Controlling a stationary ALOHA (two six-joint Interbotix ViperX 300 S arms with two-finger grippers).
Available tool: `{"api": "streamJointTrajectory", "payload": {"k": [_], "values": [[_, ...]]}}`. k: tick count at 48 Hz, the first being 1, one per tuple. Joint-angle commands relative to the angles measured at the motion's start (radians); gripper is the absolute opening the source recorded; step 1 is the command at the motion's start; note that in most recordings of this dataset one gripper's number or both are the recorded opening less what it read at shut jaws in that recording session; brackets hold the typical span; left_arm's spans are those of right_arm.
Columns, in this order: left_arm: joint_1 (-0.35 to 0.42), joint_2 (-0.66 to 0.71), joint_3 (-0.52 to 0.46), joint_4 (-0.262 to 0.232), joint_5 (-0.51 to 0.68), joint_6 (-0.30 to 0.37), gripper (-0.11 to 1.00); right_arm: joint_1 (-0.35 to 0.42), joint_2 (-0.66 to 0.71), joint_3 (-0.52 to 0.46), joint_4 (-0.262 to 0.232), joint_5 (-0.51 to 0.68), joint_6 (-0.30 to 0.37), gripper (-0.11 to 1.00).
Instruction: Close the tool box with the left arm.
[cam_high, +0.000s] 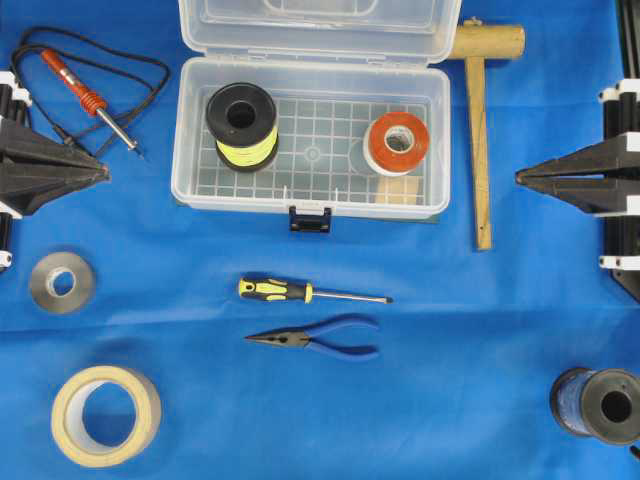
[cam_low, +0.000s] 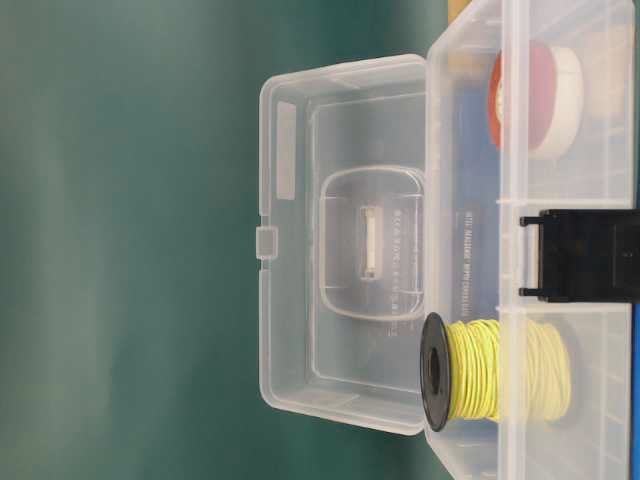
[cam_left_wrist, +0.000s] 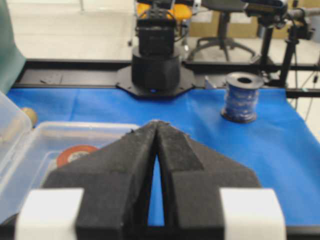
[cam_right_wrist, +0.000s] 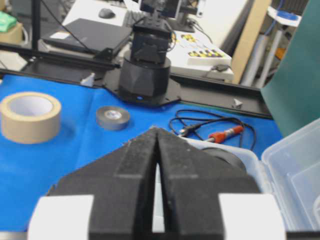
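The tool box (cam_high: 312, 140) is sitting at the far middle of the blue-covered desk (cam_high: 450, 330), its clear hinged lid (cam_high: 320, 25) standing open behind the tray and its dark blue latch (cam_high: 309, 218) hanging at the near wall. Inside, a spool of yellow wire (cam_high: 242, 125) is resting at the left end and a roll of orange tape (cam_high: 397, 142) at the right. The left gripper (cam_high: 100, 172) is waiting at the left edge, well apart from the box, its pointed fingers pressing together with nothing between them. The right gripper (cam_high: 522, 178) is mirroring it at the right edge, likewise closed and empty. A soldering iron (cam_high: 92, 100), a wooden mallet (cam_high: 482, 120), a screwdriver (cam_high: 310, 293) and pliers (cam_high: 315, 338) are lying around the box.
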Motion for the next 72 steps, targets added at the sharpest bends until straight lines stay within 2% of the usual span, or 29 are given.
{"api": "streamJointTrajectory", "payload": {"k": [1,8,14,22,31,35,44,48,59,66,72], "values": [[0.003,0.008,-0.026,-0.031,-0.006,0.009,0.00,-0.015,0.005,-0.038,0.000,-0.003,0.005,0.00],[0.009,0.015,-0.043,-0.031,0.009,0.009,0.00,-0.026,0.011,-0.046,0.003,0.035,0.006,0.00],[0.054,0.023,-0.087,-0.035,0.081,0.006,0.00,-0.035,0.011,-0.044,0.006,0.052,0.008,0.00],[0.172,0.040,-0.195,-0.034,0.245,0.025,0.00,-0.043,0.014,-0.043,0.005,0.061,0.006,0.00],[0.310,0.107,-0.325,-0.031,0.394,0.083,0.02,-0.043,0.028,-0.040,0.006,0.080,0.008,0.00],[0.356,0.161,-0.383,-0.031,0.439,0.114,0.16,-0.043,0.034,-0.040,0.005,0.086,0.006,0.00],[0.448,0.318,-0.514,-0.031,0.505,0.218,0.71,-0.043,0.035,-0.038,0.005,0.100,0.006,0.00],[0.495,0.411,-0.578,-0.026,0.528,0.230,0.88,-0.043,0.035,-0.038,0.005,0.103,0.006,0.00],[0.603,0.669,-0.778,-0.015,0.635,0.252,0.90,-0.043,0.046,-0.035,0.005,0.112,0.006,0.00],[0.621,0.807,-0.887,-0.023,0.666,0.337,0.90,-0.043,0.058,-0.034,0.005,0.112,0.006,0.00],[0.643,0.893,-0.940,-0.023,0.666,0.368,0.90,-0.043,0.064,-0.032,0.005,0.110,0.006,0.00]]}}
